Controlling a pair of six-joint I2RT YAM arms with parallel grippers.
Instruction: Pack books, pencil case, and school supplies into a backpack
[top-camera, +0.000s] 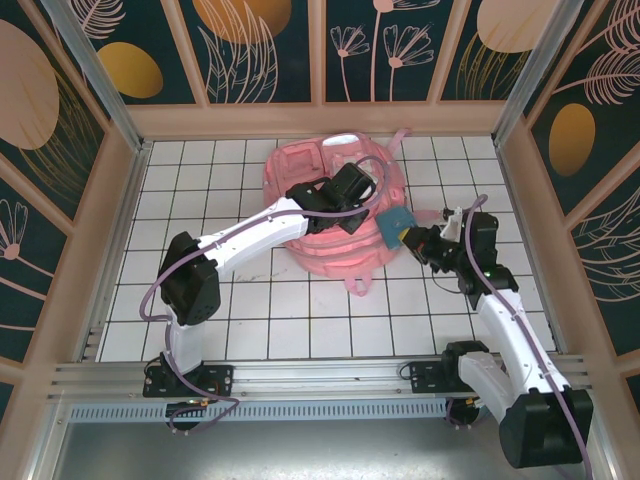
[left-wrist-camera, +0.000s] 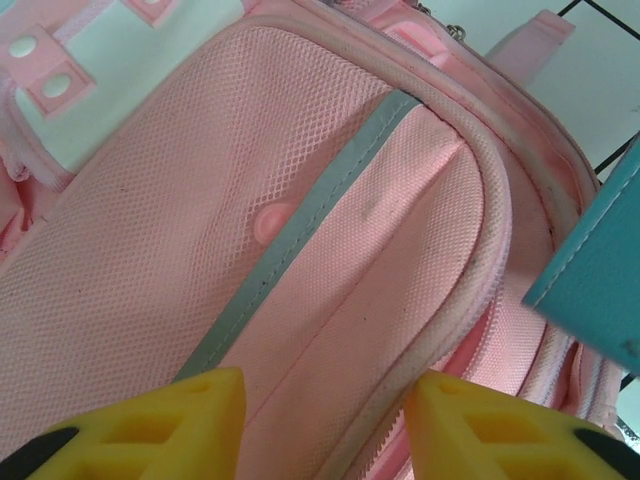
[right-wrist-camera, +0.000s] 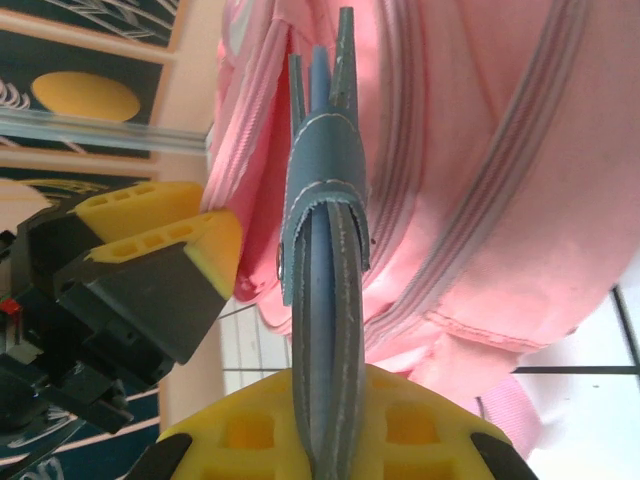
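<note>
Between the right fingers (right-wrist-camera: 235, 435), in the right wrist view, we see the notebook clamped edge-on, its blue-teal seams running up from the yellow pads toward the pink backpack (right-wrist-camera: 480, 150) just beyond. That view also catches the yellow tips of the left fingers (right-wrist-camera: 165, 225), off to the left of the notebook and close beside it.

From the left wrist we get what the other wrist hides. The left fingers stand apart over the backpack's mesh front pocket, with a grey strip (left-wrist-camera: 300, 240) and the pocket's piped edge running between them. Whether they touch the fabric we cannot tell. A corner of the notebook juts in to the right of them.

From above we see the whole layout. The backpack lies on the tiled table (top-camera: 260, 310), with the left fingers over the half nearer the right fingers, which hold the notebook at its edge.
</note>
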